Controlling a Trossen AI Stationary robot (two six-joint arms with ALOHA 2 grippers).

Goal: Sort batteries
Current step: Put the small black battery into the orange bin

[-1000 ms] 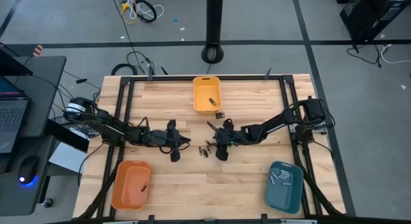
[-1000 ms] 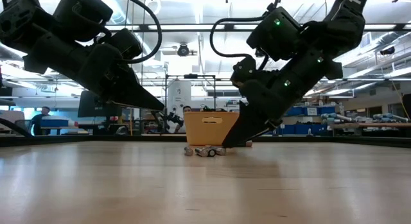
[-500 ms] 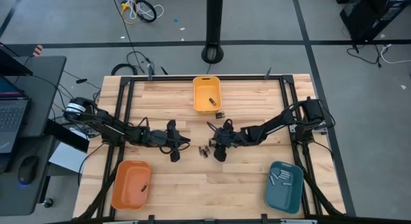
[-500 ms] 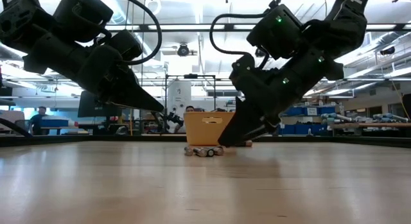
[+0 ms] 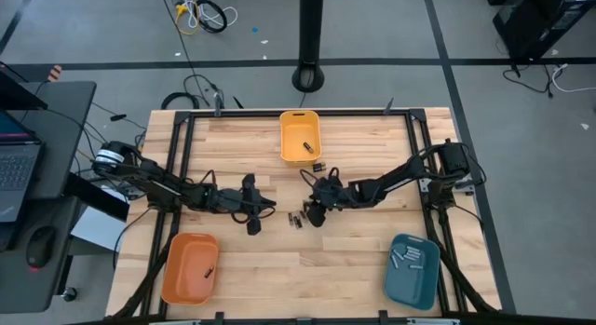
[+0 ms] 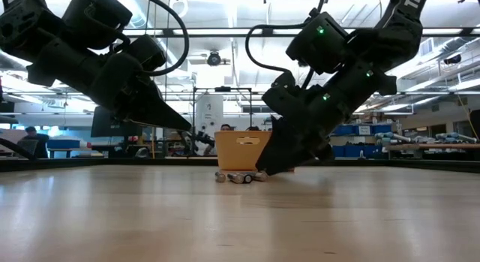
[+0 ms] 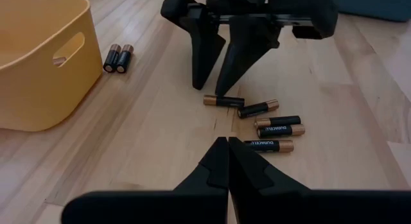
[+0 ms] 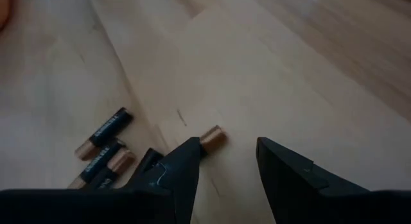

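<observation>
Yellow bin [image 5: 300, 139] at table's far edge, right gripper [image 7: 215, 89] in front of it, fingers apart astride one battery's [image 7: 224, 101] end, left gripper [image 7: 226, 161] pinched together nearer, four batteries [image 7: 273, 128] between.

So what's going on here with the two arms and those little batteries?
The right hand, open, is down over a loose cluster of batteries mid-table, one finger beside the nearest one, nothing gripped yet. The left hand waits shut, just short of the cluster. A yellow bin, an orange bin and a teal bin each hold at least one battery.
</observation>
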